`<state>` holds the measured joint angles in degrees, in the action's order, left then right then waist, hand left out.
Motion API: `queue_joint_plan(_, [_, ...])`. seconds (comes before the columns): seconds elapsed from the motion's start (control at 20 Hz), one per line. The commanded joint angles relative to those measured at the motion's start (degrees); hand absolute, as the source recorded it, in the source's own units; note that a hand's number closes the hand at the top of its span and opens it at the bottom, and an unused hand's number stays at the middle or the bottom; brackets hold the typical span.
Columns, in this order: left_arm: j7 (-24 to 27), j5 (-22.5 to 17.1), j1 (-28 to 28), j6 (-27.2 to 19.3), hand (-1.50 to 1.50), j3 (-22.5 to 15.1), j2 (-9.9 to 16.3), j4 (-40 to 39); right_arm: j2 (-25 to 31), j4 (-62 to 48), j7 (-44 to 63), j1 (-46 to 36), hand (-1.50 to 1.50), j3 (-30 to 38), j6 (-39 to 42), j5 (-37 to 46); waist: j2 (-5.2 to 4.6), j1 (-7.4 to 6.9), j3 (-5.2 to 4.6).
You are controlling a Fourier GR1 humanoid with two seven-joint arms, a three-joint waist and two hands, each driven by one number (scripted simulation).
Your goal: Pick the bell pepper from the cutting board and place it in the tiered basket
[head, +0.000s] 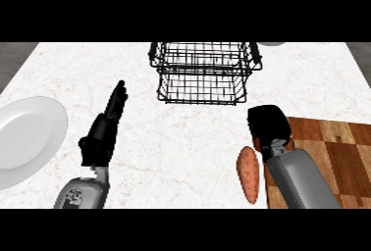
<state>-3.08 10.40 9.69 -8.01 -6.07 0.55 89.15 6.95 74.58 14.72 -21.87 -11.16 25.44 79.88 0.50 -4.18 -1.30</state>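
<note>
Our right hand (269,125) curls over the cutting board's (326,147) far left corner; we cannot see the bell pepper under it. Left hand (109,117) rests open, fingers straight. The tiered basket (204,73) stands ahead.

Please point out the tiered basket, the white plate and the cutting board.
tiered basket (205,73): head view, its front wire wall.
white plate (29,137): head view, its flat middle.
cutting board (337,147): head view, bare wood.

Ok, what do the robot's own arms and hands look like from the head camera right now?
Both forearms are smooth, rounded grey casings. The left forearm has small dark markings near the wrist. Each ends in a black hand: the left hand looks long and slim, the right hand blocky and glossy, joined through a dark wrist section with light patches.
</note>
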Motion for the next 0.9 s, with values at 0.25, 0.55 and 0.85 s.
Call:
queue_joint_plan(0.25, [-0.5, -0.4, 2.8, -0.9, 0.0, -1.4, -0.5, -2.1, -6.8, 3.9, 35.1, -10.0, 1.5, -15.8, 2.9, -6.5, -0.34, -1.04, 1.21])
queue_joint_plan(0.55, [0.9, -0.3, 1.2, -0.1, 0.0, -0.3, 0.0, -3.1, -6.9, 9.1, 53.7, -23.4, 1.5, -20.0, 3.5, -14.3, -0.08, -0.96, 1.12])
queue_joint_plan(0.85, [0.3, -0.1, 1.8, -1.1, 0.0, -0.5, -0.5, -3.4, -6.9, 9.5, 63.1, -36.0, 1.5, -18.9, 4.2, -21.5, 0.02, -0.3, 1.06])
